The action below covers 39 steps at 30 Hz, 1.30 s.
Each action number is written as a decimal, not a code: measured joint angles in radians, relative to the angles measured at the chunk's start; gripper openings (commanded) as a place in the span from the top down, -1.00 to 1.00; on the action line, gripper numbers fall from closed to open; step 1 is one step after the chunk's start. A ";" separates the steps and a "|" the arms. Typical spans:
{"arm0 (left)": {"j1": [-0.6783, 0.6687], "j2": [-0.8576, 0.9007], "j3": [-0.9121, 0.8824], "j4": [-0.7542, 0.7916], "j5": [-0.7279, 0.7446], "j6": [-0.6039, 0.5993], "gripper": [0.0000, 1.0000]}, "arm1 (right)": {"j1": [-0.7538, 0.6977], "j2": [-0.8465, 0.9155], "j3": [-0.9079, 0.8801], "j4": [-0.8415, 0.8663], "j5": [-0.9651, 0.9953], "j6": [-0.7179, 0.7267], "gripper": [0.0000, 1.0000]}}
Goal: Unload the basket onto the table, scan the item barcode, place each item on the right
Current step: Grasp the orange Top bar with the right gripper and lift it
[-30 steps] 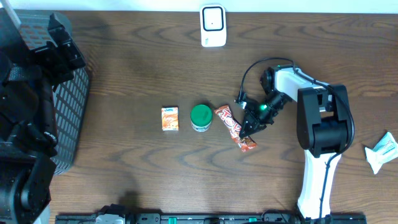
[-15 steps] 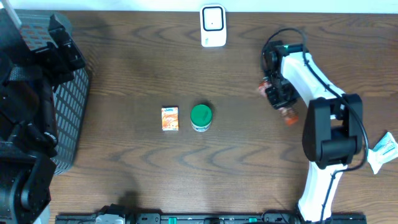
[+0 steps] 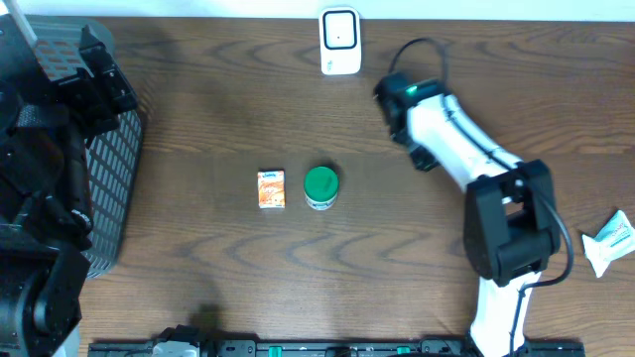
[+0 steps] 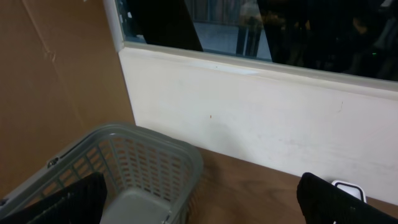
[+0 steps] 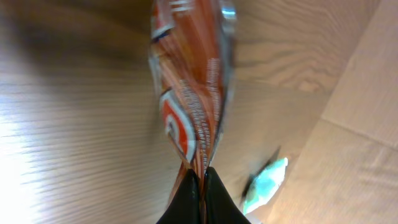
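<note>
Right tool [image 5: 203, 186]: closed, its two dark fingertips pressed together on one end of the orange-red foil snack wrapper [image 5: 193, 93]
Snack wrapper: held off the tabletop, stretching away from the fingertips in the right wrist view, creased and edge-on; no barcode can be made out on the side that shows; in the overhead view it cannot be seen under the arm
Right arm [image 3: 451, 144]: white, reaching from the right side of the tabletop up toward the far edge, its black wrist end near the scanner but apart from it
Scanner [image 3: 339, 40]: small white upright unit with a dark window, standing at the far edge of the tabletop
Left tool [image 4: 199, 180]: jaws spread wide with nothing between them, raised at the left end, looking out over the basket
Basket [image 4: 149, 134]: grey plastic mesh, at the left edge of the tabletop
Tabletop [image 3: 198, 278]: dark brown wood grain
Middle of tabletop: small orange carton [image 3: 271, 188] lying flat, and just to its right a round tub with a green lid [image 3: 320, 186], close but not touching
Right edge: white-and-green packet [image 3: 607, 241], well apart from the rest
</note>
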 measured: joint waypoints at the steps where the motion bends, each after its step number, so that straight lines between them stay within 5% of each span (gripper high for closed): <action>1: 0.000 0.000 0.000 0.000 0.000 0.000 -0.96 | 0.019 0.000 -0.020 0.011 -0.001 0.004 0.97; 14: 0.000 0.000 0.000 0.000 0.000 0.000 -0.96 | 0.135 -0.001 -0.215 0.175 -0.254 0.056 0.83; 16: 0.000 0.000 0.000 0.000 0.000 0.000 -0.95 | 0.137 -0.002 -0.190 0.161 -0.299 0.060 0.31; 18: 0.000 0.000 0.000 0.000 0.000 0.000 -0.96 | 0.138 -0.002 -0.161 0.138 -0.332 0.067 -0.64; 20: 0.000 0.000 0.000 0.000 0.000 0.000 -0.96 | 0.138 -0.002 -0.122 0.102 -0.365 0.069 -0.99; 29: 0.000 0.000 0.000 0.000 0.000 0.000 -0.96 | 0.107 -0.002 0.195 -0.052 -0.626 0.071 -0.99; 37: 0.000 0.000 0.000 0.000 0.000 0.000 -0.96 | -0.090 -0.006 0.227 -0.085 -0.907 0.071 -0.98; 39: 0.000 0.000 0.000 0.000 0.000 0.000 -0.96 | -0.151 -0.006 0.227 -0.102 -0.966 0.055 -0.77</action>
